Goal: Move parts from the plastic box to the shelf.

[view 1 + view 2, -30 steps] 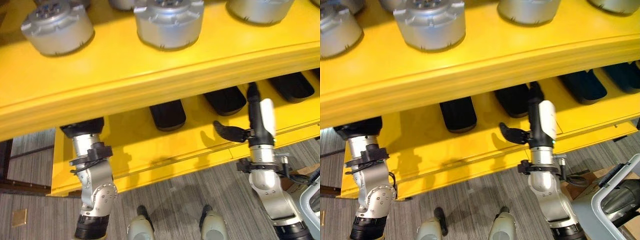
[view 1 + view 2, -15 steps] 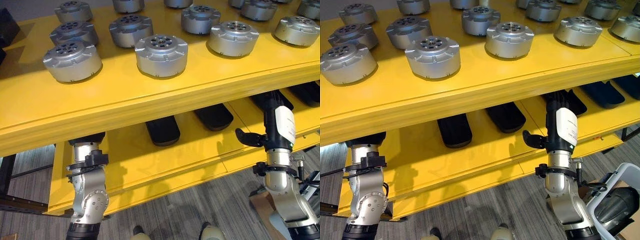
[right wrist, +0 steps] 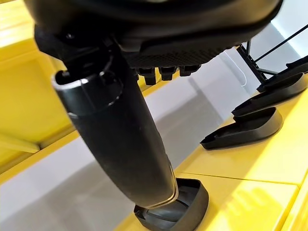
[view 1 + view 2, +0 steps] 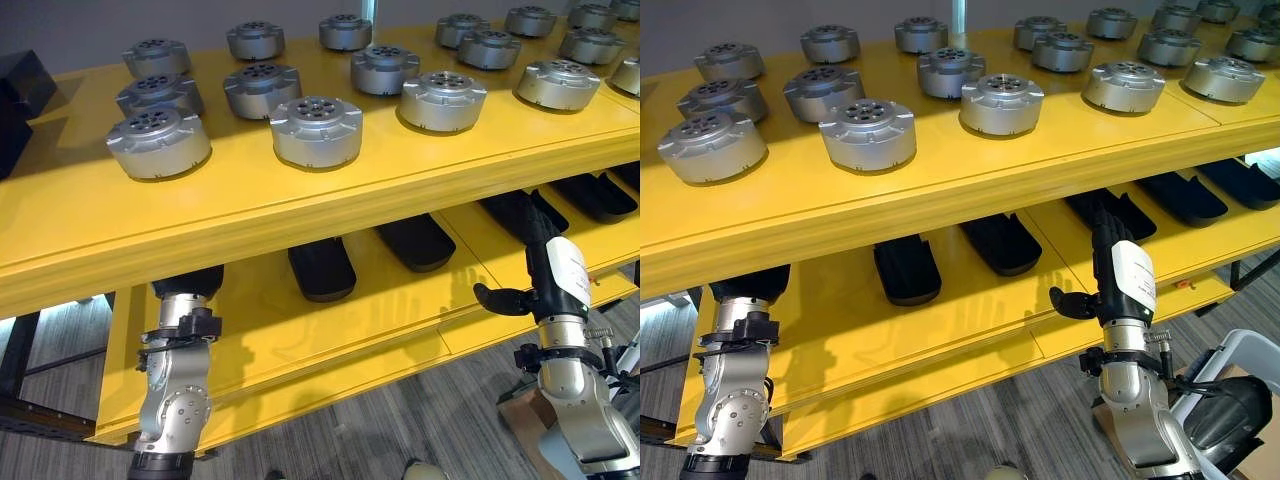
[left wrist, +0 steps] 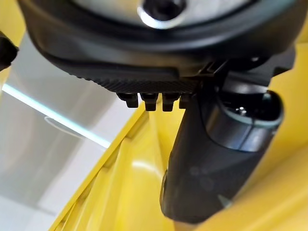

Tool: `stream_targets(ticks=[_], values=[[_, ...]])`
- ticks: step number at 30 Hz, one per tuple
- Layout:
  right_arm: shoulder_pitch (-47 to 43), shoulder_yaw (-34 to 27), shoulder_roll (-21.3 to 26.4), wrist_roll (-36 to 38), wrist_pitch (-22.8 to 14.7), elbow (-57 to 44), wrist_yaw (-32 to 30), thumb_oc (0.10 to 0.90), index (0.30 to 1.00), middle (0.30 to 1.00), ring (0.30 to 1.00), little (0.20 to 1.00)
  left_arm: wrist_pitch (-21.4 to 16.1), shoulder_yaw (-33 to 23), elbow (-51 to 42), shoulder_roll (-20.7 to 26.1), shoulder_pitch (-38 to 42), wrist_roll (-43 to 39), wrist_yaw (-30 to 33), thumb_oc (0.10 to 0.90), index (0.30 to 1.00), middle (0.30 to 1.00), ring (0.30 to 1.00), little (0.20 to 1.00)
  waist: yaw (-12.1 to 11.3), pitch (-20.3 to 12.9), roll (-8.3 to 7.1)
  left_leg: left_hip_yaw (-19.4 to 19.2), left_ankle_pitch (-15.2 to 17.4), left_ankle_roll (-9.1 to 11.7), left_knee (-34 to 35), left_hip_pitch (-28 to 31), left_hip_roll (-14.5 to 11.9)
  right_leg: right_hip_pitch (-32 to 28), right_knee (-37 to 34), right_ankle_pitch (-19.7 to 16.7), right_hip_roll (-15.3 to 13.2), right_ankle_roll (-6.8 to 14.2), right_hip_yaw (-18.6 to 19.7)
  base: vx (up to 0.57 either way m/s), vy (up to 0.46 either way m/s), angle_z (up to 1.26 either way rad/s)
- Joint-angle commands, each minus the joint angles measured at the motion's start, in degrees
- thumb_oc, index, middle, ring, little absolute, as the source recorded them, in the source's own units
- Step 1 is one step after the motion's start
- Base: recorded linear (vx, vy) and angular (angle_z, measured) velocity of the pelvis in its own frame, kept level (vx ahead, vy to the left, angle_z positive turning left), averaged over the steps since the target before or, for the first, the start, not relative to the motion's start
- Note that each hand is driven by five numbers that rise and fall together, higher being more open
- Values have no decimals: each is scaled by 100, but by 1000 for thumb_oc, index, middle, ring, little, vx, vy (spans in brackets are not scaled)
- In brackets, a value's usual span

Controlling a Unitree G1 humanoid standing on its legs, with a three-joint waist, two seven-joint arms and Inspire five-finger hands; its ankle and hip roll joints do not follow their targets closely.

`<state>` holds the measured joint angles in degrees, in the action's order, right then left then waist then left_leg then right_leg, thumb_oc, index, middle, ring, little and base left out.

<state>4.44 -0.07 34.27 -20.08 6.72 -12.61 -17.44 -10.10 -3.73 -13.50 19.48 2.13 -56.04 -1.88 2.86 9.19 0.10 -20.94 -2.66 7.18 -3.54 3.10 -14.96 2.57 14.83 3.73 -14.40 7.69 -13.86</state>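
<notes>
Yellow shelf (image 4: 250,215) fills the head views, and far more of its top deck shows now than a second ago: the whole picture has shifted, so the camera has moved, not the parts. Silver-grey round parts (image 4: 315,130) stand in rows across that top deck, where before just the nearest few showed. Black trays (image 4: 322,268) lie on the lower deck beneath.

Both arms reach up under the top deck much as before. The left hand (image 4: 188,282) sits at the lower deck's left end, tucked below the top deck; its fingers are open, and the left wrist view shows its thumb against bare yellow. The right hand (image 4: 1112,240) points into the lower deck at the right, fingers straight and thumb out to the side, holding nothing. The parts sit well above both hands, none touching. No writing is legible.
</notes>
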Motion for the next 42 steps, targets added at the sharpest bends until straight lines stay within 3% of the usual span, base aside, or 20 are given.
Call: stream_targets(ticks=[1,6,9,13,14,15,16,17,18,19,21,25,28,29,31,32,35,37,38,42], values=[[-682,-208,407,14,-357,-334,-341,900,1000,1000,1000,1000,-56,249,-501,370,598,-15,-701,900,1000,1000,1000,1000,85,-215,-24,64,18,126,-134,267,-624,-507,-209,295,104,-219,17,31,-69,0],[-787,-125,436,-37,-462,-267,-413,900,1000,1000,1000,1000,82,375,-478,384,635,-82,-738,900,1000,1000,1000,1000,53,-110,28,179,85,102,-398,162,-623,-375,109,460,209,-306,60,45,-123,-3],[-987,-27,502,-15,-526,-244,-378,900,1000,1000,1000,1000,50,479,-472,349,706,-200,-690,900,1000,1000,1000,1000,-1,7,71,299,-63,170,-626,22,-763,-231,478,686,341,-405,64,58,-224,-2],[-1305,66,600,122,-481,-195,-178,900,1000,1000,1000,1000,5,532,-479,299,808,-255,-416,900,1000,1000,1000,1000,-57,151,132,480,-612,325,-631,-152,-1117,7,900,942,578,-531,91,46,-214,-2],[-1418,114,627,151,-479,-214,-131,900,1000,1000,1000,1000,22,530,-466,282,789,-268,-410,900,1000,1000,1000,1000,-94,214,129,578,-1081,426,-465,-228,-1364,102,1001,994,670,-557,86,17,-155,0],[-1441,116,629,151,-483,-213,-125,900,1000,1000,1000,1000,27,523,-469,273,782,-280,-434,900,1000,1000,1000,1000,-95,225,129,587,-1199,452,-408,-244,-1422,128,1018,996,684,-564,66,-16,-198,5],[-1482,93,655,172,-491,-247,-97,900,1000,1000,1000,1000,53,499,-491,238,753,-411,-511,900,1000,1000,1000,1000,-75,267,104,456,-1545,528,-301,-335,-1654,194,1036,983,661,-576,-51,-55,-113,6],[-1477,68,675,170,-477,-272,-93,900,1000,1000,1000,1000,83,494,-497,229,750,-447,-561,900,1000,1000,1000,1000,-47,281,95,314,-1638,557,-290,-373,-1749,210,1038,977,629,-585,-136,-131,-196,24],[-1424,-69,783,181,-466,-352,-78,900,1000,1000,1000,1000,207,495,-501,220,769,-497,-681,900,1000,1000,1000,1000,113,329,70,-384,-1709,709,-310,-400,-2014,243,1096,1015,456,-604,-534,-115,-147,32],[-1406,-103,815,207,-483,-365,-74,900,1000,1000,1000,1000,229,491,-504,226,771,-500,-695,900,1000,1000,1000,1000,139,346,64,-504,-1678,710,-320,-384,-2014,251,1130,1037,417,-606,-615,-159,-200,104],[-1260,-225,977,353,-599,-432,-71,900,1000,1000,1000,1000,226,478,-538,310,722,-710,-744,900,1000,1000,1000,1000,168,448,39,-758,-1457,688,-521,-388,-1892,337,1278,1106,316,-639,-841,-132,-216,109],[-1167,-190,1124,520,-633,-380,-120,900,1000,1000,1000,1000,240,562,-475,362,701,-907,-929,900,1000,1000,1000,1000,75,554,-27,-683,-723,521,-1746,-666,-1499,226,844,1020,528,-773,-876,-91,-262,42],[-1381,-72,1147,577,-594,-136,-228,900,1000,1000,1000,1000,255,742,-438,307,814,-923,-1021,900,1000,1000,1000,1000,11,580,-113,-445,84,254,-2768,-917,-789,81,211,796,776,-843,-707,-101,-166,11],[-1410,-55,1140,570,-583,-117,-227,900,1000,1000,1000,1000,253,757,-433,289,826,-914,-1021,900,1000,1000,1000,1000,8,573,-117,-409,179,226,-2853,-931,-677,68,125,765,803,-841,-687,-99,-22,10],[-1531,34,1101,530,-517,-53,-257,900,1000,1000,1000,1000,256,827,-383,155,900,-813,-1013,900,1000,1000,1000,1000,6,519,-177,-344,350,51,-3189,-995,-116,55,-344,472,899,-893,-606,-225,16,-8],[-1554,64,1033,476,-499,16,-281,900,1000,1000,1000,1000,231,903,-308,30,962,-721,-1042,900,1000,1000,1000,1000,47,444,-175,-273,517,3,-3212,-911,210,91,-540,312,939,-858,-536,-216,36,-1],[-1527,10,950,392,-530,33,-341,900,1000,1000,1000,1000,212,987,-257,-114,1032,-603,-1068,900,1000,1000,1000,1000,126,344,-171,-260,694,-100,-2829,-606,510,257,-680,71,909,-741,-473,-188,116,-7],[-1472,-66,895,332,-508,-14,-353,900,1000,1000,1000,1000,211,1036,-273,-160,1082,-570,-989,900,1000,1000,1000,1000,169,273,-159,-160,1120,-320,-2143,-335,848,533,-635,-192,774,-509,-446,-199,173,19],[-1363,-150,815,282,-454,-54,-346,900,1000,1000,1000,1000,289,1040,-272,-161,1121,-524,-916,900,1000,1000,1000,1000,236,216,-189,-159,1532,-557,-1613,-100,1044,747,-601,-442,592,-314,-389,-206,175,19],[-1130,-264,664,230,-408,-63,-329,900,1000,1000,1000,1000,239,1113,-167,-209,1128,-371,-977,900,1000,1000,1000,1000,258,165,-273,-69,1946,-785,-1260,46,1294,843,-727,-846,273,5,-246,-228,109,38]])
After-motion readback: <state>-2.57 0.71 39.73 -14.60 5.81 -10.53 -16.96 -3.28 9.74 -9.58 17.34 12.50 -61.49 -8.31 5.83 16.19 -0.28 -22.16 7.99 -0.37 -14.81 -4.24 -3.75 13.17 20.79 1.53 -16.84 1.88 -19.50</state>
